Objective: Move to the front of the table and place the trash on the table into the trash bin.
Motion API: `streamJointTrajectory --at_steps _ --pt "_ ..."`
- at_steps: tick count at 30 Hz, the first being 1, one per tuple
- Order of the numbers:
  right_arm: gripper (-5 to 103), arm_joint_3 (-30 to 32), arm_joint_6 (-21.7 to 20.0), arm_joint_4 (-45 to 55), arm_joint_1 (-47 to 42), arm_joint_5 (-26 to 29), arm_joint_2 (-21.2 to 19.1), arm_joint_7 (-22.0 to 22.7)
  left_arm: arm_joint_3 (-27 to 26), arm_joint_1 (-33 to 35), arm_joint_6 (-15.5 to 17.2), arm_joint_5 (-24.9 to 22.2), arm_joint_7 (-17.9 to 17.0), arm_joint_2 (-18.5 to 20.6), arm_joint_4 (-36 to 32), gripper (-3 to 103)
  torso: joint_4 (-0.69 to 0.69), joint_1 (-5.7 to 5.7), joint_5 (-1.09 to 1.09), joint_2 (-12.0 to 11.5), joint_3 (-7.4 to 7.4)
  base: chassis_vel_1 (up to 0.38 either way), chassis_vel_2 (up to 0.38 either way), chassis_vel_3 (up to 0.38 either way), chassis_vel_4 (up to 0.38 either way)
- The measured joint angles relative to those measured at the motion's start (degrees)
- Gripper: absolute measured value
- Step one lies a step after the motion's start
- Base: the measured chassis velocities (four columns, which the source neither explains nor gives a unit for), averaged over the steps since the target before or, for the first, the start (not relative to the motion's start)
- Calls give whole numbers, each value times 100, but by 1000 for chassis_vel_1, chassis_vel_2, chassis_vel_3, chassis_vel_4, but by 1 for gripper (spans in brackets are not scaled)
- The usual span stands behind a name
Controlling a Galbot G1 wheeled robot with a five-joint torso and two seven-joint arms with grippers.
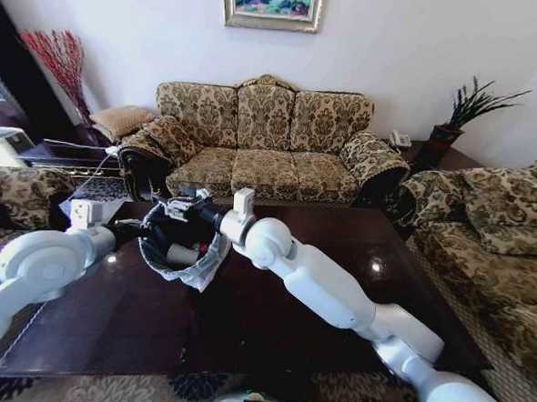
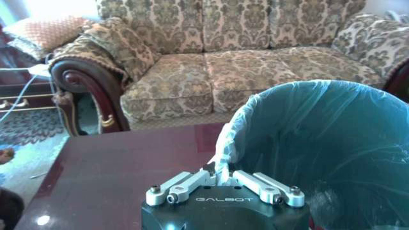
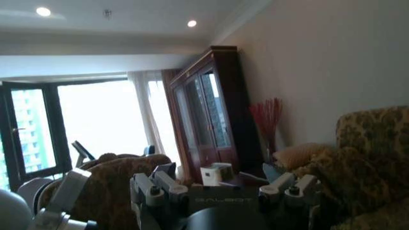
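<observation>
the right hand (image 1: pixel 179 205) hides the trash bin's (image 1: pixel 200 268) far rim; its contents are unclear.

The brand "GALBOT" is printed in pale letters on the dark body of the left claw (image 2: pixel 221 181); the same word is faintly seen on the right claw (image 3: pixel 221 189).

The table (image 1: pixel 271 301) is a large rectangular piece of dark, glossy reddish-brown wood, its top mirroring the ceiling lights. The left claw holds the trash bin (image 1: pixel 182 250) by its rim above the table, toward the far left corner and close to the left edge. It is small, round and black, with a translucent white bag liner folded over its rim (the liner (image 2: pixel 319 129) reads blue-green from inside in the left wrist view). Trash (image 1: pixel 185 252) lies inside the bin: a pale bottle-like piece with a touch of red, too small to tell further.
</observation>
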Motion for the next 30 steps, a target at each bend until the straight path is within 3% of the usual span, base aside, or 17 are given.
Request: streamJointTrajectory --at_steps 2,4,6,8,12,14,21,27,30 --pt "97 385 426 298 -321 -343 -198 150 -77 -54 -15 73 10 -52 111 1 -1 0 2 0 0 0 0 0 0" --pt "99 535 493 427 -495 -519 -322 233 -133 -66 -24 109 18 -90 143 1 0 0 2 0 0 0 0 0 0" --pt "100 931 481 759 -1119 -896 -719 620 -245 -91 -43 155 23 -174 198 1 0 0 2 0 0 0 0 0 0" --pt "100 1063 444 836 -1317 -933 -811 733 -253 -96 -49 168 25 -196 208 1 -1 0 2 0 -1 0 0 0 0" --pt "100 1944 359 1014 -2682 -1039 -1104 1404 -192 -101 -82 320 84 -304 197 1 -1 0 2 0 -1 0 0 0 0" --pt "100 2426 478 961 -3556 -1155 -1076 1779 -101 -87 -103 445 145 -377 189 1 -3 0 1 0 -1 0 0 0 0" --pt "100 3107 583 903 -4726 -1508 -709 1961 -57 -55 -117 509 181 -414 168 1 1 -1 0 1 -1 -32 -50 49 54" --pt "100 3198 703 908 -5108 -1692 -647 1934 -58 -27 -121 524 202 -431 148 1 1 -1 -1 0 -1 -141 -156 157 169" --pt "100 3184 947 800 -5305 -2148 -553 2010 -53 -2 -125 545 240 -449 109 1 -2 -1 1 1 -1 -223 -226 207 215"
